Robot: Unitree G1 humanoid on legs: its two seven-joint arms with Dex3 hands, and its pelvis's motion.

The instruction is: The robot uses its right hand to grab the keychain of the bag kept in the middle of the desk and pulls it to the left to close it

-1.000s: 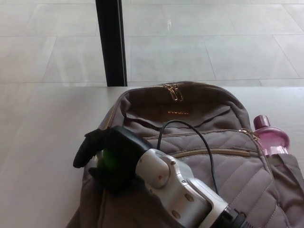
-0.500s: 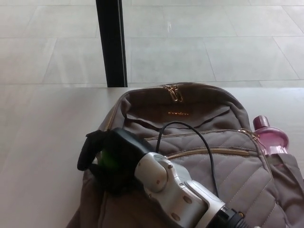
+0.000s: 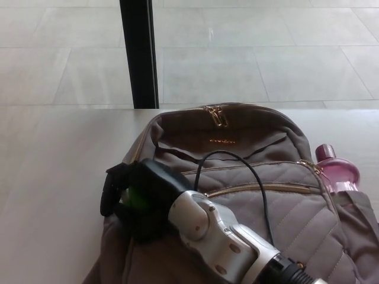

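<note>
On the pale bench (image 3: pixel 53 177), as seen in the head view, a taupe quilted fabric backpack (image 3: pixel 237 148) lies flat at the middle. Its top end points away from the robot and its lower part is cut off by the bottom edge of the picture. A pair of gold-coloured zipper pulls (image 3: pixel 216 115) hangs at the centre of the top seam. A gold-toothed pocket zipper (image 3: pixel 266 189) runs across the quilted front.

The black right hand (image 3: pixel 133 198) rests against the backpack's left flank, at the near left end of the pocket seams and well apart from the top pulls. A green light patch (image 3: pixel 138 199) shows on the hand. Whether the hand grips anything cannot be told, since its underside is hidden.

The silver-grey forearm (image 3: pixel 219 239) crosses the front of the backpack from lower right. A thin black cable (image 3: pixel 251 174) loops above the forearm, over the pocket.

A translucent pink bottle (image 3: pixel 337 171) stands in the side pocket on the backpack's right. Beyond the bench a black upright post (image 3: pixel 139 53) rises from the pale tiled floor (image 3: pixel 266 59). The left hand is out of frame.
</note>
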